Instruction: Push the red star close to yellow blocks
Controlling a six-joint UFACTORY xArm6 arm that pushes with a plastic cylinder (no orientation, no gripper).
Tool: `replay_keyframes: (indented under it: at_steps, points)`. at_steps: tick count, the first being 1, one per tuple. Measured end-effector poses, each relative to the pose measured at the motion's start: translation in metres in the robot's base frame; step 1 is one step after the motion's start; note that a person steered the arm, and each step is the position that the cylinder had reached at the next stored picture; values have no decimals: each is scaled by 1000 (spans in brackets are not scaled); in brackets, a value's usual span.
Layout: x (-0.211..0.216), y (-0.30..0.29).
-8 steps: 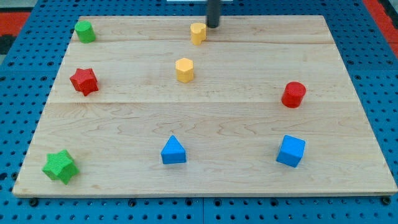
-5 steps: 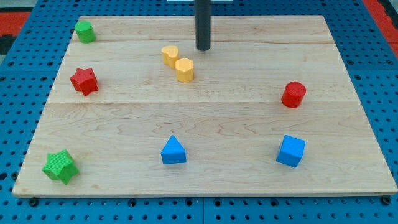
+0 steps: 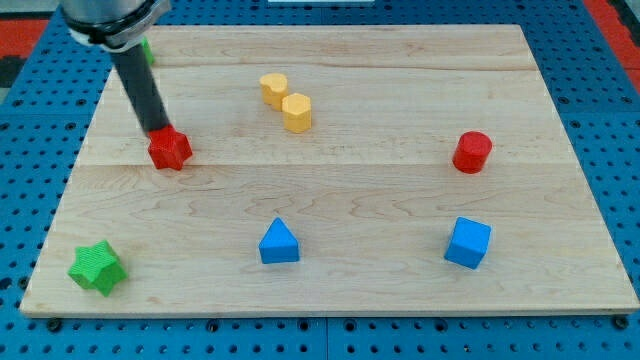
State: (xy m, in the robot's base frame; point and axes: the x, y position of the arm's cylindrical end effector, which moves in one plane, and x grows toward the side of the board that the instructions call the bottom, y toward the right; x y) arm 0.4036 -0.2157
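The red star (image 3: 170, 151) lies on the wooden board (image 3: 330, 290) at the view's left, a little above the middle. My tip (image 3: 159, 132) touches its upper left side; the rod slants up to the view's top left. Two yellow blocks sit together right of it: a small yellow one (image 3: 273, 89) and a yellow hexagonal one (image 3: 296, 112), touching or nearly so. The red star is about a hand's width left of and below them.
A green block (image 3: 145, 50) at the top left is mostly hidden behind the rod. A green star (image 3: 97, 267) is at the bottom left, a blue triangle (image 3: 278, 243) at bottom centre, a blue cube (image 3: 467, 243) at bottom right, a red cylinder (image 3: 472, 152) at right.
My tip went from the top centre to the left and now touches the red star. The red star has slid right and slightly down. The small yellow block earlier slid down-left beside the hexagonal one.
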Motion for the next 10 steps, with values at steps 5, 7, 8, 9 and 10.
replay_keyframes:
  at_steps: [5,7,8,9,10]
  points:
    - [94,14]
    - [36,73]
    - [63,41]
    - [33,1]
    - [23,77]
